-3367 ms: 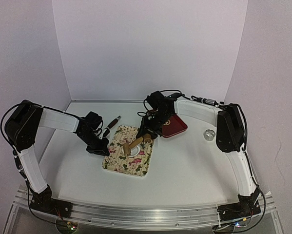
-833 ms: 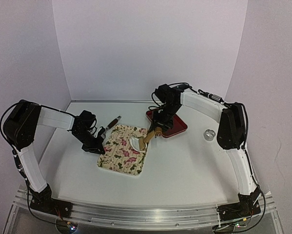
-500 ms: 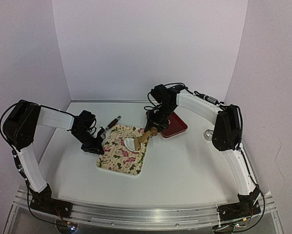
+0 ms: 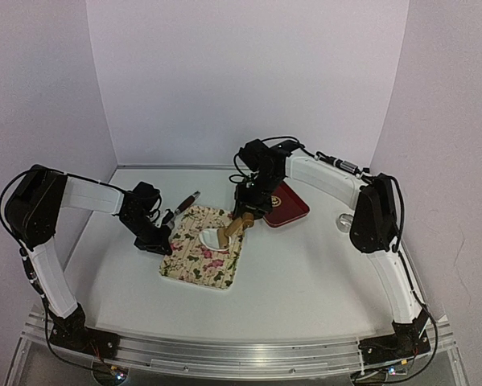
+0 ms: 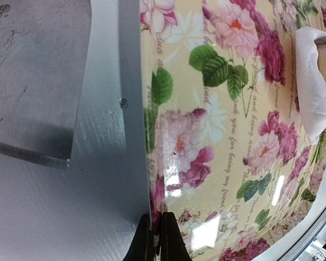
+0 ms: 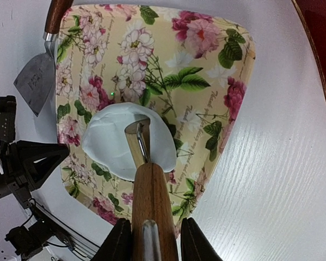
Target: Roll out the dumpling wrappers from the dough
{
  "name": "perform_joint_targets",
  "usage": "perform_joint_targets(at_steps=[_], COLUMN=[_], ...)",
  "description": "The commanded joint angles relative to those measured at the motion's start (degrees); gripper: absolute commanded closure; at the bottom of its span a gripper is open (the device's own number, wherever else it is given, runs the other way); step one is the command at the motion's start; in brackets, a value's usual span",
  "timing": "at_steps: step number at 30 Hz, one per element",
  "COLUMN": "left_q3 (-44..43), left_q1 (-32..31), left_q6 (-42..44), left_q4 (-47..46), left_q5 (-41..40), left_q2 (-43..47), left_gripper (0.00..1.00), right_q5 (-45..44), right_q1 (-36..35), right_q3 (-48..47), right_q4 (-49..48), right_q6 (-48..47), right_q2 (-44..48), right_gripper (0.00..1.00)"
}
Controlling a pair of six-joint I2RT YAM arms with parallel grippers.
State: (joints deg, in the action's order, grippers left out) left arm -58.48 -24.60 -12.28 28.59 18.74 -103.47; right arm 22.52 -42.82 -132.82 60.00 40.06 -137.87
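Pin (image 6: pixel 150 201) farther left; wrapper (image 6: pixel 105 147) on tray (image 6: pixel 206 60)

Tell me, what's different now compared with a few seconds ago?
The left gripper, shut on the edge of the flowered tray, dragged it slightly left. The right gripper, holding the wooden roller, tilted it steeper over the dumpling wrapper. Red tray and metal ring stayed put.

Left arm (image 4: pixel 88 195): white links alternating with black joints.
Right arm (image 4: pixel 325 178): showing matching white and black.
Cables (image 4: pixel 341 166): thin black wires looping.
Right gripper (image 6: pixel 154 231): black fingers tapering.
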Motion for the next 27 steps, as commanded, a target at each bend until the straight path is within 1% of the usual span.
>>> perform_joint_targets(at_steps=[1, 6, 10, 14, 19, 23, 27], left_q3=[-0.55, -3.04, -4.16, -4.85, -5.60, -5.86, -6.00], left_q1=[-0.73, -0.71, -0.71, -0.71, -0.85, -1.14, -1.81], left_q6=[4.44, 8.99, 12.27, 16.40, 21.94, 23.24, 23.92], left_q4=[5.04, 5.71, 5.91, 5.71, 6.20, 6.22, 6.70], left_q5=[-4.14, -5.20, -5.29, -4.25, -4.46, -3.94, -5.22], left_q2=[0.08, -0.36, -0.33, 0.47, 1.72, 2.13, 1.72], left_gripper=[1.00, 1.00, 1.00, 1.00, 1.00, 1.00, 1.00], right_q5=[-3.70, -1.75, 0.95, 0.55, -0.41, -1.63, -2.19], right_q1=[-2.77, -3.14, -3.15, -3.08, -3.18, -3.59, -3.75], right_q3=[2.51, 6.96, 7.41, 7.59, 7.37, 6.56, 4.85], right_q4=[4.00, 3.88, 3.52, 3.37, 3.78, 4.93, 7.68], right_q6=[-1.73, -2.04, -2.09, -1.74, -2.76, -3.71, -4.95], right_q2=[6.94, 13.29, 16.32, 18.29, 16.86, 15.38, 13.35], right_gripper=[1.00, 1.00, 1.00, 1.00, 1.00, 1.00, 1.00])
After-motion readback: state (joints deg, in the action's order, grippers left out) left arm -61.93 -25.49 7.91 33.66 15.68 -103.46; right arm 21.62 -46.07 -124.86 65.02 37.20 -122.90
